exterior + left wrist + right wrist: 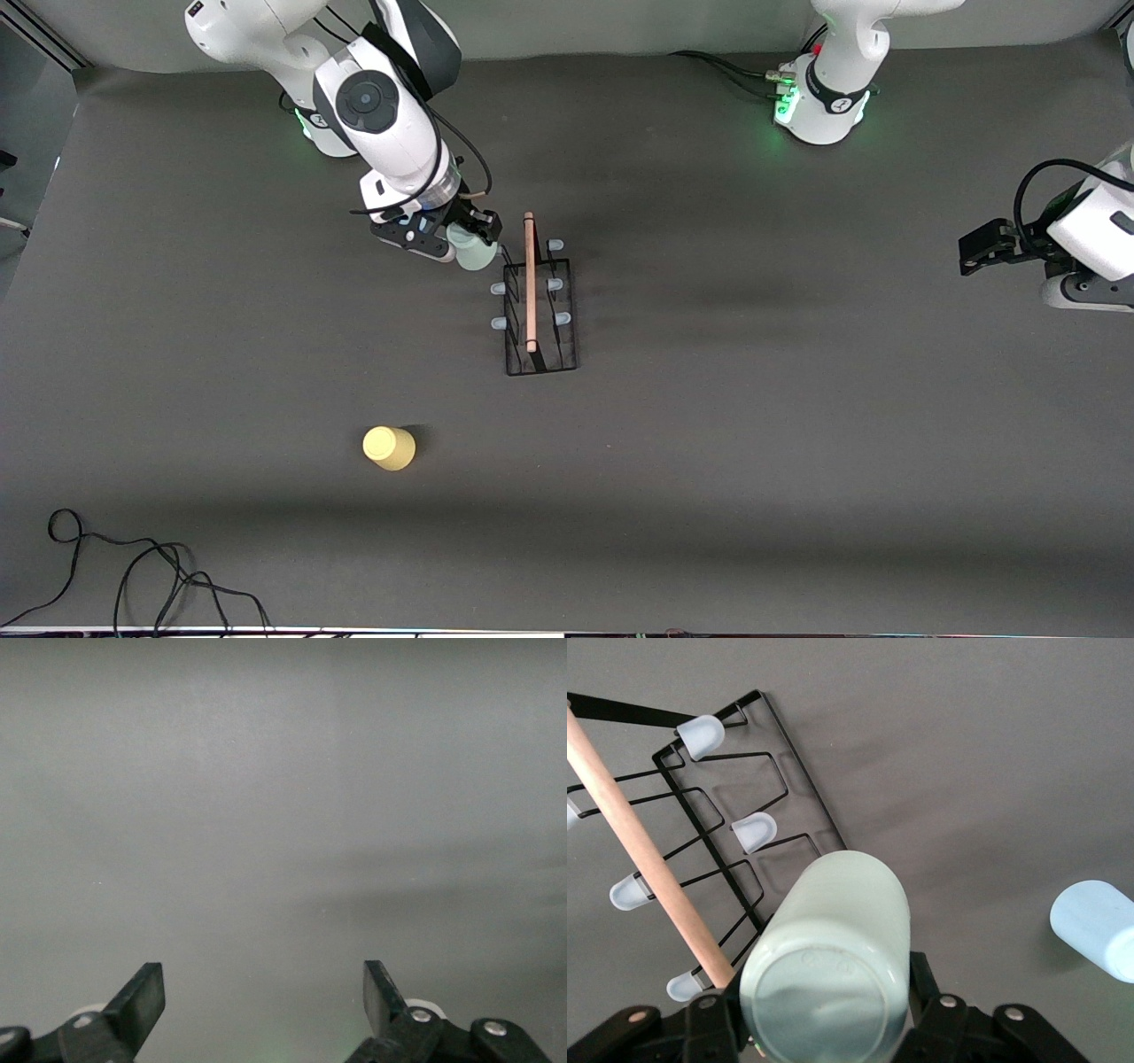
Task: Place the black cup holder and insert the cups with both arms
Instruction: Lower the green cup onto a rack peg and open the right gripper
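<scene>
The black cup holder [536,301] stands mid-table, its wooden dowel handle on top and its pale-capped prongs bare. It also shows in the right wrist view [647,850]. My right gripper [462,235] is shut on the pale mint green cup [475,250], held tilted just above the holder's corner toward the right arm's end. In the right wrist view the gripper [824,992] clasps that cup [833,930]. The light blue cup [1099,928] lies on the table nearby; the arm hides it in the front view. The yellow cup [388,447] stands nearer the camera. My left gripper [974,250] waits open and empty [261,979].
A black cable [133,567] lies looped on the table at the near corner toward the right arm's end. The dark grey table [753,443] carries nothing else in view.
</scene>
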`<state>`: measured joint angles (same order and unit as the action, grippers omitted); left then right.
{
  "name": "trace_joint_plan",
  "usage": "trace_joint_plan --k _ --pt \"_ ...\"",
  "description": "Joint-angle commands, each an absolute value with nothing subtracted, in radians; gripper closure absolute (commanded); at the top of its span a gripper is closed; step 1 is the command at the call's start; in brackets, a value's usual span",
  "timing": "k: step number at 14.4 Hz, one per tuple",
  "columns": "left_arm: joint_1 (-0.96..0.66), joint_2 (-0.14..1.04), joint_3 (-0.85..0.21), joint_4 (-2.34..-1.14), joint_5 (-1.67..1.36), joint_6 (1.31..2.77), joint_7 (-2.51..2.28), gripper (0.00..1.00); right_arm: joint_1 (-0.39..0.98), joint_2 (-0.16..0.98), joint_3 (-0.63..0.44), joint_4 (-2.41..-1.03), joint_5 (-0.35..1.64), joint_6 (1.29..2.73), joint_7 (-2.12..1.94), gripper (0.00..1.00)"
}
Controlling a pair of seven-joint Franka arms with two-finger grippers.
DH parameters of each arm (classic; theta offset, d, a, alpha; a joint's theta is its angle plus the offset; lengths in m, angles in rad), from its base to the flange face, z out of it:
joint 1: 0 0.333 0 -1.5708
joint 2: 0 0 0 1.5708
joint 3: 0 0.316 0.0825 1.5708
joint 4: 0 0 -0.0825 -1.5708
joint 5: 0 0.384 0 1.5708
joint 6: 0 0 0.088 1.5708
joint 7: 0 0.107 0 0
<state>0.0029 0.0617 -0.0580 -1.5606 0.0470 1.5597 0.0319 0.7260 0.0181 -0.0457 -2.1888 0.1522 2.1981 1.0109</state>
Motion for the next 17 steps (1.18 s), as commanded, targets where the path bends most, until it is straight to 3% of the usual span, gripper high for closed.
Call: trace_joint_plan --k 1,7,8,9,10,14,17 --pt "-0.011 0.043 -0.048 -1.557 0.049 1.54 0.029 0.0 0.755 0.054 -0.055 -2.192 0.147 2.261 1.063 1.0" --pt "-0.011 0.049 -0.049 -1.56 0.037 1.557 0.026 0.0 0.801 0.133 -0.057 -2.189 0.137 2.335 1.101 1.0" --pt "-0.009 0.049 -0.049 -1.56 0.025 1.557 0.022 0.0 0.799 0.14 -0.057 -2.186 0.132 2.335 1.101 0.78" --pt "-0.005 0.048 -0.048 -1.56 -0.004 1.56 0.003 0.0 0.799 0.14 -0.058 -2.184 0.132 2.335 1.101 0.21" --pt "-0.003 0.048 -0.048 -1.56 -0.009 1.562 -0.012 0.0 0.796 0.138 -0.061 -2.183 0.132 2.333 1.1 0.0" --pt "-0.012 0.048 -0.051 -1.563 0.005 1.551 -0.009 0.0 0.779 0.132 -0.093 -2.106 0.129 2.269 1.077 0.0" --pt "-0.011 0.048 -0.049 -1.565 0.008 1.545 0.005 0.0 0.776 0.146 -0.224 -1.978 0.069 2.101 0.88 0.0"
